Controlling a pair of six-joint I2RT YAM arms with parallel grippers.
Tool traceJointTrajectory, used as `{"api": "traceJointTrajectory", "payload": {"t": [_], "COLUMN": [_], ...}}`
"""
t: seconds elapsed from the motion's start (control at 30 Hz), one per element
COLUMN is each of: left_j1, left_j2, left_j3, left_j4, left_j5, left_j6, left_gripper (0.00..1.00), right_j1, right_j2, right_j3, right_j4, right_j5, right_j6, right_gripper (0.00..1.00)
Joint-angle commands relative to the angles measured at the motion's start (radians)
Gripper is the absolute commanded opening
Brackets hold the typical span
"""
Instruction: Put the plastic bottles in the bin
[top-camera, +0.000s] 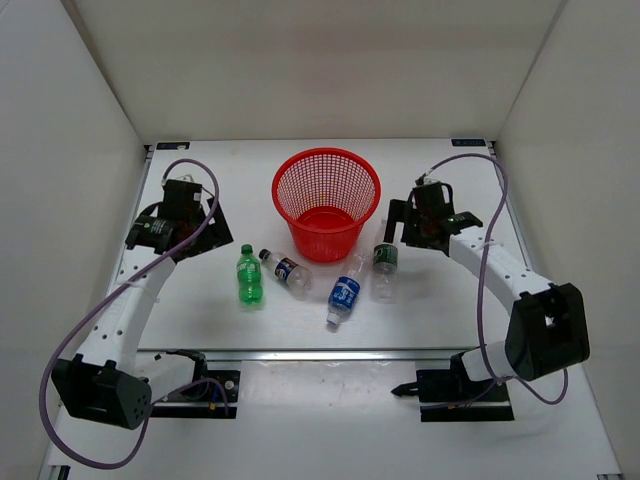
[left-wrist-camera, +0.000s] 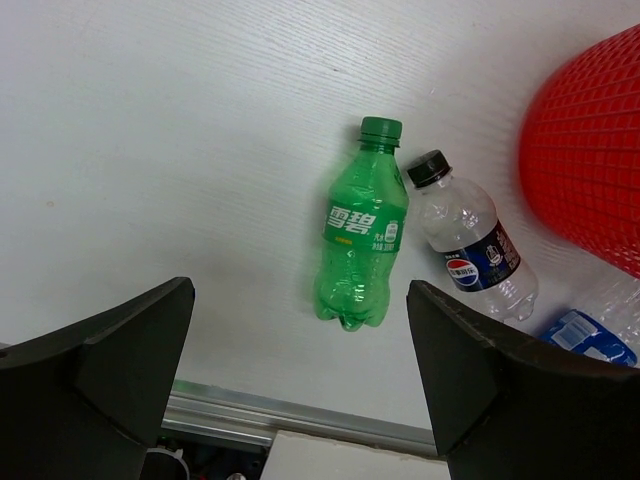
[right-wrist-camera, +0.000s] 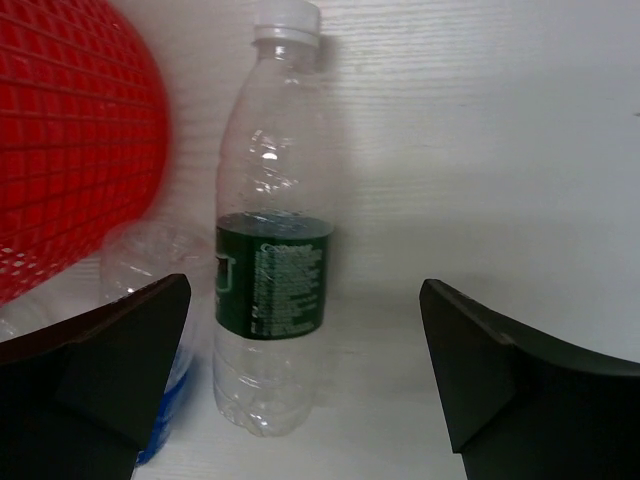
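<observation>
The red mesh bin (top-camera: 326, 200) stands upright at the back middle of the table. Four bottles lie in front of it: a green one (top-camera: 248, 275), a clear one with a dark label (top-camera: 285, 270), a clear one with a blue label (top-camera: 344, 295) and a clear one with a green label (top-camera: 385, 265). My left gripper (top-camera: 203, 228) is open and empty, above and left of the green bottle (left-wrist-camera: 362, 235). My right gripper (top-camera: 398, 228) is open and empty, hovering just behind the green-label bottle (right-wrist-camera: 275, 270).
The left wrist view also shows the dark-label bottle (left-wrist-camera: 470, 245), the blue-label bottle (left-wrist-camera: 585, 335) and the bin's wall (left-wrist-camera: 590, 150). The bin's wall (right-wrist-camera: 70, 140) is at the left of the right wrist view. White walls enclose the table; a metal rail (top-camera: 330, 353) runs along its near edge.
</observation>
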Motion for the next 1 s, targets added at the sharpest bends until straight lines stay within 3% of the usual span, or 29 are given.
{"api": "traceJointTrajectory", "payload": {"t": [0.0,0.17,0.37,0.57,0.67,0.77,0.97], "left_j1": [-0.004,-0.01,-0.007,-0.013,-0.012,-0.026,-0.033], "left_j2": [-0.01,-0.001,-0.001,-0.028,-0.063,-0.099,-0.206], "left_j3": [0.002,0.008,0.069,0.175,0.156,0.163,0.108], "left_j4": [0.024,0.026,0.001,0.023,0.044,0.063,0.129], "left_j5": [0.006,0.016,-0.011,-0.059,-0.053,-0.046,-0.008], "left_j6": [0.022,0.03,0.074,0.094,0.099,0.1,0.088], "left_gripper": [0.99,0.99,0.99,0.99,0.99,0.99,0.99], "right_j1": [0.026,0.02,0.032,0.015,0.004,-0.026,-0.099], "right_j2": [0.019,0.066,0.139,0.198,0.188,0.151,-0.016], "right_j3": [-0.016,-0.122,-0.157,-0.178,-0.174,-0.156,-0.013], "right_j4": [0.156,0.273,0.279,0.27,0.27,0.241,0.163], "right_j5": [-0.021,-0.053,-0.029,-0.027,-0.04,-0.031,0.005], "right_j6": [0.057,0.077,0.081,0.108,0.099,0.094,-0.007], "right_gripper": [0.97,0.99,0.99,0.75,0.47,0.32,0.29]}}
